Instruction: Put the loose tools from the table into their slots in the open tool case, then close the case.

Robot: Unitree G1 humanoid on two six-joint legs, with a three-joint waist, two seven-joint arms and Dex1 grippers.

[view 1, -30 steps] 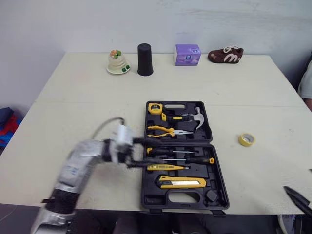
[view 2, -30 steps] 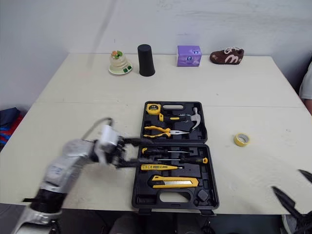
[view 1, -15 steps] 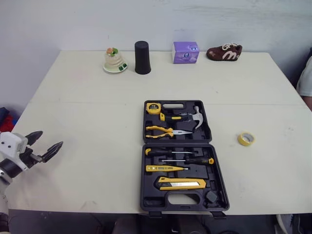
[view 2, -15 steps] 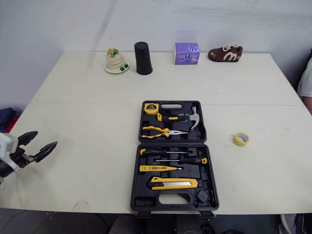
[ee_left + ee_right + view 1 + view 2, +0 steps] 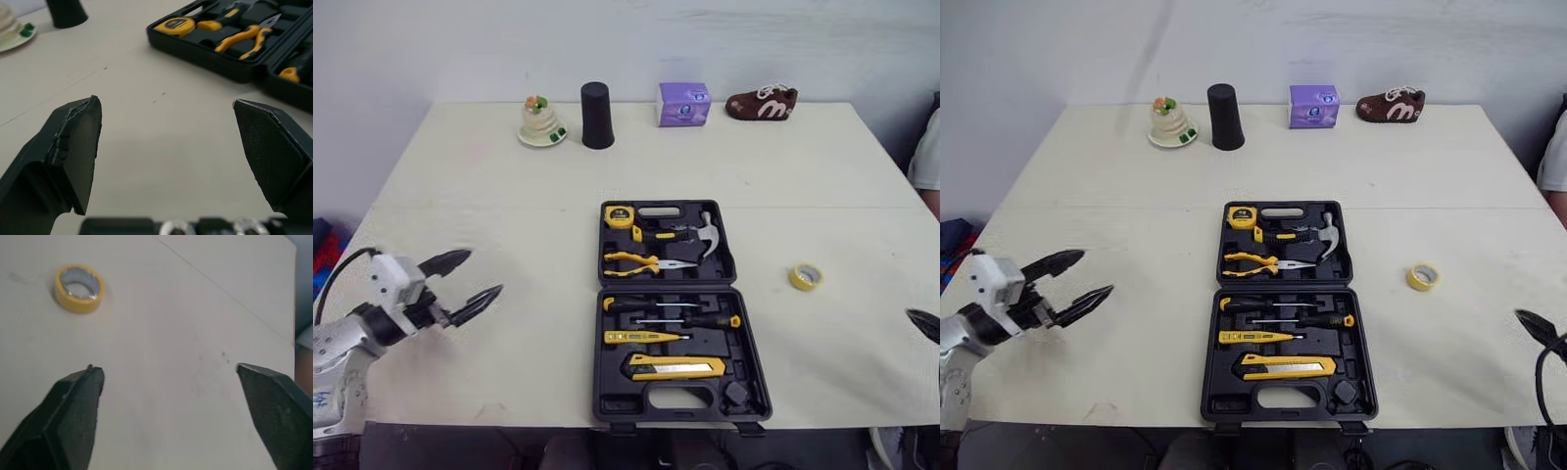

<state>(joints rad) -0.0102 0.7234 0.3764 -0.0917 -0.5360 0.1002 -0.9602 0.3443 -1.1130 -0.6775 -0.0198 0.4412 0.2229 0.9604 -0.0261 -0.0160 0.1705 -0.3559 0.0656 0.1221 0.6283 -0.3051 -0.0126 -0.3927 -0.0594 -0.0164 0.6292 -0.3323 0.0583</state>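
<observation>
black plastic tool case lies open and flat at the middle of the cream desk, near its front edge, lid half on the far side. lid half holds a yellow tape measure, a claw hammer with black-and-yellow grip and yellow-handled long-nose pliers. near half holds two black-handled screwdrivers, a yellow tester pen and a yellow utility knife, each seated in a slot. a yellow roll of tape lies loose on the desk to the right of the case, apart from it. left fingers are released and spread wide, holding nothing, over bare desk well to the left of the case; the left wrist view shows desk between them and the case's lid half ahead. right fingers are also released and wide apart, holding nothing, at the right front of the desk; the tape roll sits on the desk ahead of them, not touched. along the far edge, left to right: a small white figurine on a dish, a black tapered cup, a purple box, a brown shoe. a person's pale sleeve shows at the right edge.
</observation>
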